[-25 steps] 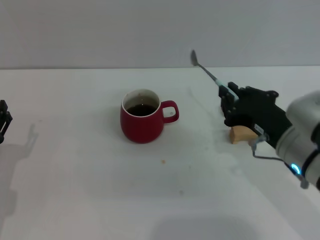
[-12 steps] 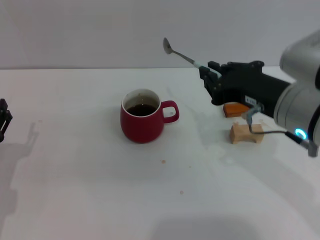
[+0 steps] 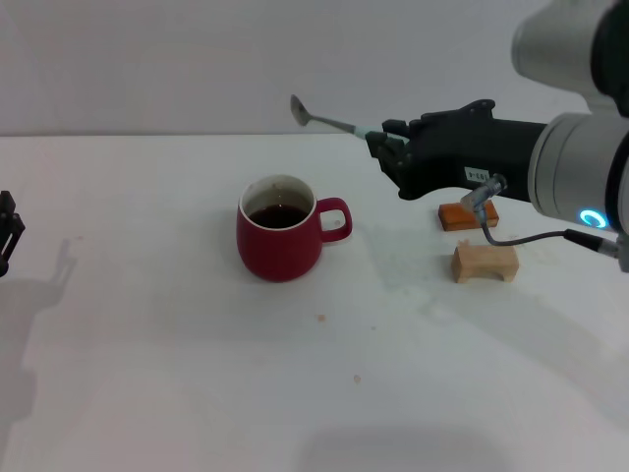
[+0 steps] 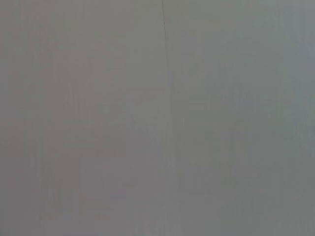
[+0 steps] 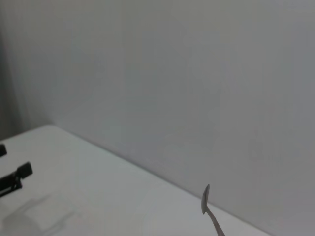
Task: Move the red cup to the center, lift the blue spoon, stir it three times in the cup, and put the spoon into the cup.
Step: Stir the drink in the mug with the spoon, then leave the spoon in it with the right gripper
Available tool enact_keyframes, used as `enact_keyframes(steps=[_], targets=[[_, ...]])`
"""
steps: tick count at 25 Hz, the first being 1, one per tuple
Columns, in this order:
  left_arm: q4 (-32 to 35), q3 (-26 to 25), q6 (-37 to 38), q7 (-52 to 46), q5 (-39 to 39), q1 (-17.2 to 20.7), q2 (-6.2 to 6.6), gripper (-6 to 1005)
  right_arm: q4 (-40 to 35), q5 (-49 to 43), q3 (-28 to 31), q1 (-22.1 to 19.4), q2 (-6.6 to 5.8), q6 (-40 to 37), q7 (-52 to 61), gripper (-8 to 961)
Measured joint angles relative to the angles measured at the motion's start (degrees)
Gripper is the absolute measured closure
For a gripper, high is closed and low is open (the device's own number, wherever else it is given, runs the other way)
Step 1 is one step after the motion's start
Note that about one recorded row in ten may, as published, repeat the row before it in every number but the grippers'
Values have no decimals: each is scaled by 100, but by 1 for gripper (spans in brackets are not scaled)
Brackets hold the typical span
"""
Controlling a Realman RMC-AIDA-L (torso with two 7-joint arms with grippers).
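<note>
The red cup (image 3: pixel 280 238) stands near the middle of the white table (image 3: pixel 147 374), with dark liquid inside and its handle pointing right. My right gripper (image 3: pixel 383 147) is shut on the pale-blue handle of the blue spoon (image 3: pixel 324 120) and holds it in the air, up and to the right of the cup. The spoon's metal bowl points left and lies above the cup's far side. The spoon's bowl also shows in the right wrist view (image 5: pixel 206 201). My left gripper (image 3: pixel 6 234) is parked at the table's far left edge.
An orange-brown block (image 3: pixel 468 214) and a pale wooden block (image 3: pixel 484 264) lie on the table right of the cup, below my right arm. The left wrist view shows only a plain grey wall.
My right gripper has swung up and to the left with the spoon, from beside the wooden block toward the cup. The spoon's bowl is now nearer the cup. The cup has not moved.
</note>
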Motion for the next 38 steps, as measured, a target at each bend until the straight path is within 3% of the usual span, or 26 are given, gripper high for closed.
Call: enact_keyframes(steps=[6,20,38], targets=[[0,-7,-16,-6,0,-14,0,144,207,-279,188,381,7,730,174,827],[11,-8,-20,-3,0,-21,0,144,51,-333,838,1787,2,2593,231,827],[69,-8,-26,-9,0,-20,0,145,-622,-641,912,2705,4,3232,231,828]])
